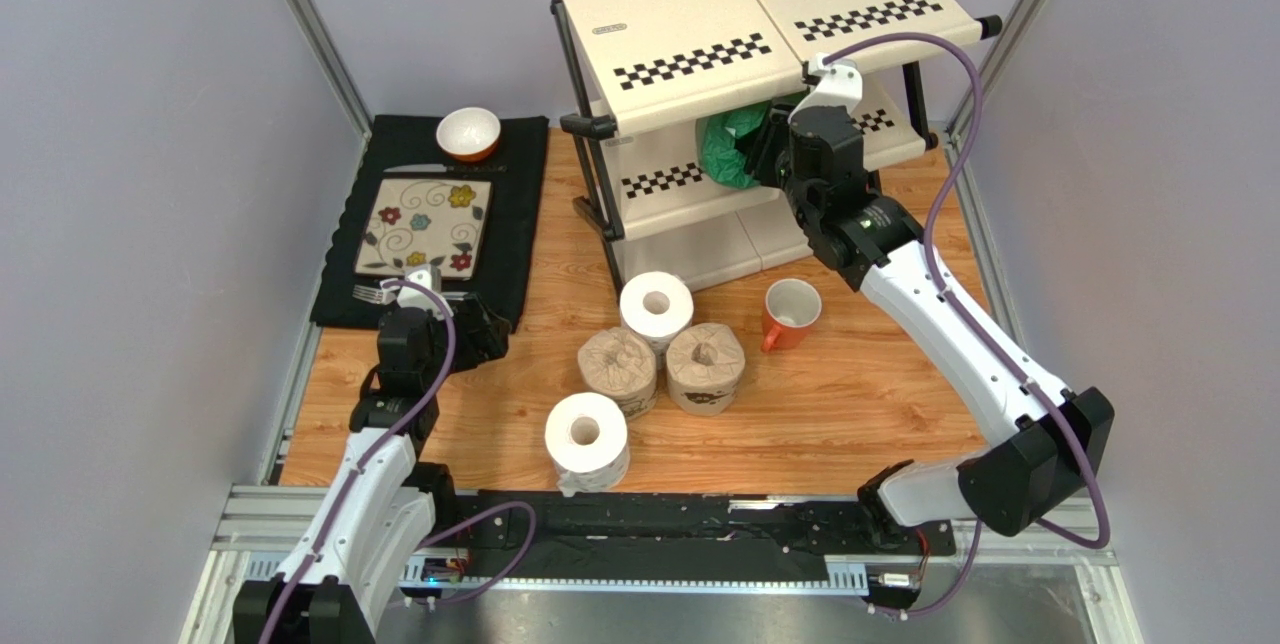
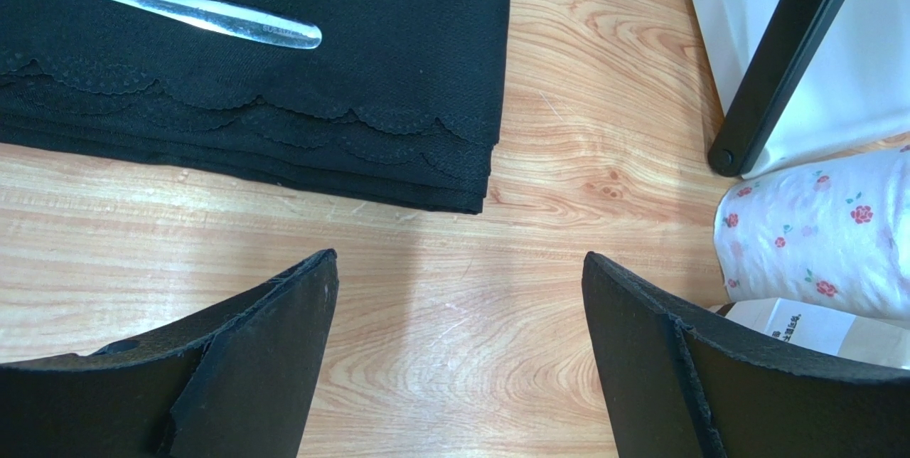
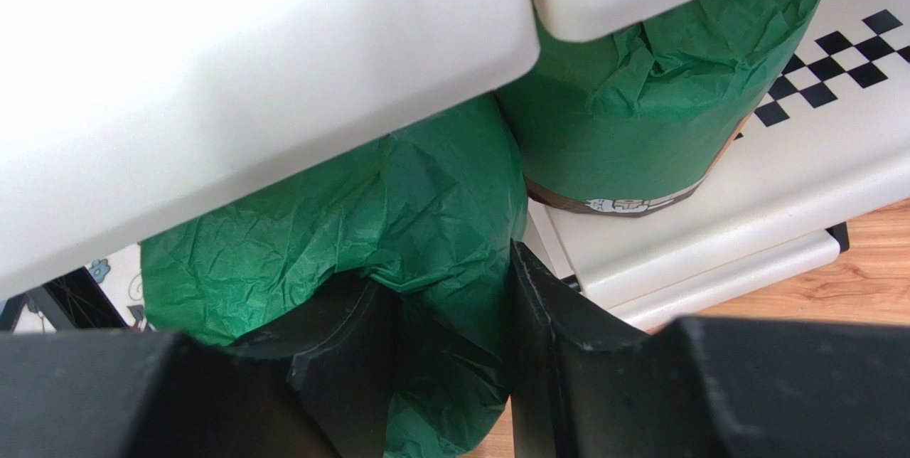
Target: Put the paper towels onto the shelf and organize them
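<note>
No writing can be read anywhere. The nearest things to text are these:

- The silver metal utensil handle point(image 2: 182, 12), lying on the black cloth placemat point(image 2: 320, 106) at far left, bears a tiny stamped mark near its tip. It is too small to make out.
- The white paper label point(image 2: 801, 325) on the brown kraft-wrapped roll at near right carries a short line of dark characters, also illegible.
- The green paper-wrapped roll point(image 3: 662, 106) standing on the cream shelf panel point(image 3: 812, 159) has a brown band point(image 3: 625, 204) round its base with small pale printed figures, not legible as letters.
- From above, the two brown kraft rolls point(image 1: 618, 367) point(image 1: 705, 364) show only dark blurred label patches.
</note>
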{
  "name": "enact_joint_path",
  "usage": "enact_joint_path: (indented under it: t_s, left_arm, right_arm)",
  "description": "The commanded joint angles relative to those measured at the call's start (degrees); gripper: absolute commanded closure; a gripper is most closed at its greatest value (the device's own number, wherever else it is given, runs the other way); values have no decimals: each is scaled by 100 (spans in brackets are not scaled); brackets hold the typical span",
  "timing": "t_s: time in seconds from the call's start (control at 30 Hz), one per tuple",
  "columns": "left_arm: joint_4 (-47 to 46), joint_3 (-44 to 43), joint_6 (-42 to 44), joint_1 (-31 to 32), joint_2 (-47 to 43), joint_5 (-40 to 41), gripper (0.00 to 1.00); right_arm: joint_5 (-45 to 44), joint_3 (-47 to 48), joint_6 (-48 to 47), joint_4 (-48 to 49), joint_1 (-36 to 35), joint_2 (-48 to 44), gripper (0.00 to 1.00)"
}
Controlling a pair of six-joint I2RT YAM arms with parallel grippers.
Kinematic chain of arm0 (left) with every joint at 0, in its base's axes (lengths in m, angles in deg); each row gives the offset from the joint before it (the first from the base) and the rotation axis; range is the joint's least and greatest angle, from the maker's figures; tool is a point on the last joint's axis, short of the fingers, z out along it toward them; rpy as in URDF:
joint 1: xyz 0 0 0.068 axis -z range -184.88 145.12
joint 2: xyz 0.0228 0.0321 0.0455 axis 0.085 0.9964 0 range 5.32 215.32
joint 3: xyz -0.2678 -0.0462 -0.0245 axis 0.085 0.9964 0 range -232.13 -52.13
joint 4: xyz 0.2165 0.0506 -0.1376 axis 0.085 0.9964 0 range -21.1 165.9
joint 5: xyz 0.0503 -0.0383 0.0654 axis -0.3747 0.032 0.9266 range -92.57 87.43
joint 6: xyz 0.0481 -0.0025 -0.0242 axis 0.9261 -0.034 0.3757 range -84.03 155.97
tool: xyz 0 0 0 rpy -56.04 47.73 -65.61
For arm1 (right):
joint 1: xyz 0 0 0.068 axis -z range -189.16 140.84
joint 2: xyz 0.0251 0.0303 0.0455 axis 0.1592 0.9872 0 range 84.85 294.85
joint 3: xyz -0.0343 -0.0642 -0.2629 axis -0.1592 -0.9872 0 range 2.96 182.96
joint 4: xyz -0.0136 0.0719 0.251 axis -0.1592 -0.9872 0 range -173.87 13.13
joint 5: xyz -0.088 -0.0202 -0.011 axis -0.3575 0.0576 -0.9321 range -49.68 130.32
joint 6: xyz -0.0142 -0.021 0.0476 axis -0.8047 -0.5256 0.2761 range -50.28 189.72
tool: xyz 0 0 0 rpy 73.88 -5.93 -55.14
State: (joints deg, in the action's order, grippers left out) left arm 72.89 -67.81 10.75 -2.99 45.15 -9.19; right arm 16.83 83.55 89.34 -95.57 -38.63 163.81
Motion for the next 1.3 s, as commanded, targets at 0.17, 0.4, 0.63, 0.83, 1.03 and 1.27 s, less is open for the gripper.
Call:
enact_joint_path:
  t_s: [0.17, 0.4, 0.63, 0.83, 1.03, 1.27]
  left_arm:
    - [-188, -119, -19, -22, 7, -95, 7]
    - [-197, -102, -28, -22, 7, -86, 7]
    - [-197, -110, -19, -22, 7, -103, 7]
    - [-179, -119, -19, -22, 7, -103, 7]
    - [-153, -119, -19, -22, -28, -103, 7]
    - [-127, -128, -28, -22, -20, -104, 7]
  right_arm:
    - [-68, 105, -19, 420, 47, 67, 50]
    - [11, 97, 25, 437, 56, 76, 41]
    - [142, 9, 51, 464, 56, -275, 37]
    - [309, -228, 174, 482, 56, -811, 35]
    - [415, -710, 288, 140, 56, -1609, 36]
    - [1345, -1843, 736, -704, -84, -2612, 34]
